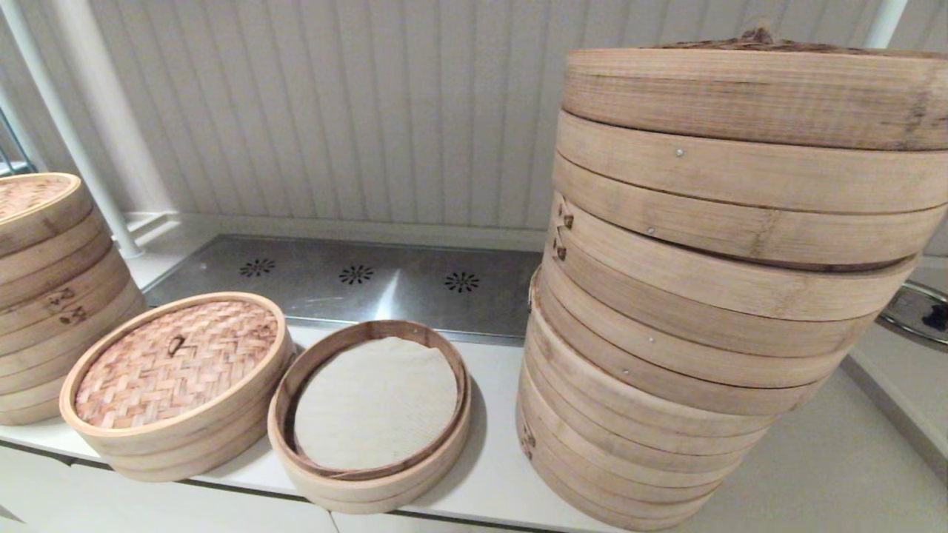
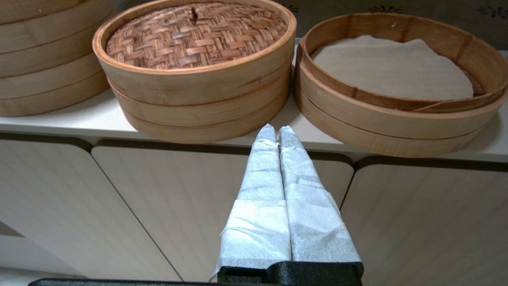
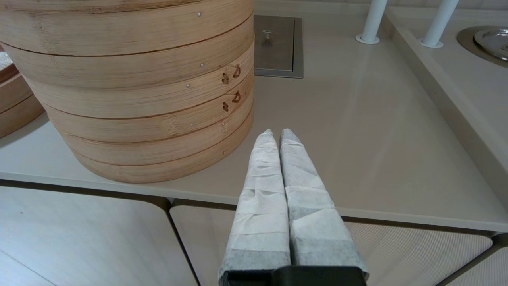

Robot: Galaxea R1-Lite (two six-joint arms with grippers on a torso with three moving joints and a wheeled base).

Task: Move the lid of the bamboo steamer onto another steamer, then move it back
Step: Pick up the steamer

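The bamboo steamer lid point(image 1: 176, 361) point(image 2: 195, 33), woven reddish-brown with a tiny centre loop, sits on its small steamer at the counter's front left. Right beside it stands the other small steamer point(image 1: 370, 414) point(image 2: 401, 95), uncovered, with a pale liner sheet point(image 1: 375, 402) inside. My left gripper point(image 2: 277, 128) is shut and empty, held below and in front of the counter edge, level with the gap between the two small steamers. My right gripper point(image 3: 277, 132) is shut and empty too, low at the counter's front edge, right of the huge stack. Neither gripper shows in the head view.
A huge stack of bamboo baskets point(image 1: 711, 296) point(image 3: 135, 87) with a knotted lid fills the right side. A medium lidded stack point(image 1: 44, 296) stands at far left. A steel vent plate point(image 1: 348, 285) lies behind. White posts point(image 3: 373, 22) and cabinet fronts point(image 2: 119, 206) are nearby.
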